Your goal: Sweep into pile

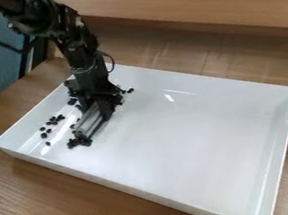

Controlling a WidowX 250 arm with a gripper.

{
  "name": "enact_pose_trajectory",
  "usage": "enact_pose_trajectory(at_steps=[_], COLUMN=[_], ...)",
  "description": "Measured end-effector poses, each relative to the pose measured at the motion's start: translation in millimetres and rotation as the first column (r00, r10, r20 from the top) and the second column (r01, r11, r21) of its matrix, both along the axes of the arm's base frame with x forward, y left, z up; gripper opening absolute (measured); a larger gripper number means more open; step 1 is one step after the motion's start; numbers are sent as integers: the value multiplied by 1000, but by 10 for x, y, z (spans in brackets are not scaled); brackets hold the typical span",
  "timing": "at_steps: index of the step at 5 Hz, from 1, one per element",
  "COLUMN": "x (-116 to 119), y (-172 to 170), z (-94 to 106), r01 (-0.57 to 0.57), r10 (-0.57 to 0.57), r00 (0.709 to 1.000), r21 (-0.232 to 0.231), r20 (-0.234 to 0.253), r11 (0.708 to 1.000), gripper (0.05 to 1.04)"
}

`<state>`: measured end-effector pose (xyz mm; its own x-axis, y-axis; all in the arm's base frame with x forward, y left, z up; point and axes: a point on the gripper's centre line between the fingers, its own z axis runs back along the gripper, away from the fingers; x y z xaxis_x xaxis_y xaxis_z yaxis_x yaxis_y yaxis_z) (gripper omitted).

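Our claw [105,99] is closed on the bar [90,121], down at the tray's left end. We judge the bar light and stiff, best held by its upper part so its lower edge stays free to push. The bits [78,141] look light, dry and hard, apt to skid or roll on the slick tray [196,122], so we would push them gently as a group. The bar is pale grey, long and straight; the bits are small, black and lumpy, some clustered at its near end, others scattered beside it.
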<state>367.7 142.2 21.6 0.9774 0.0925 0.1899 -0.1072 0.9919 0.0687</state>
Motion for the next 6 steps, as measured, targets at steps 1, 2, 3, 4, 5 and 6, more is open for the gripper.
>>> enact_pose_trajectory(at_steps=[1, 2, 3, 4, 5, 6], x=[-66, -105, -117, -131, -131, -133], y=[111, 171, 205, 248, 245, 250], z=[11, 5, 9, 12, 9, 7], r01=[-25, -36, -35, -40, -40, -48], r10=[25, 36, 35, 40, 39, 46], r00=[1000, 999, 999, 999, 999, 998], r21=[-2, -7, -7, -10, -17, -36], r20=[-9, -14, -21, -25, -28, -51], r11=[1000, 999, 999, 999, 999, 998], gripper=[396, 395, 395, 395, 395, 446])
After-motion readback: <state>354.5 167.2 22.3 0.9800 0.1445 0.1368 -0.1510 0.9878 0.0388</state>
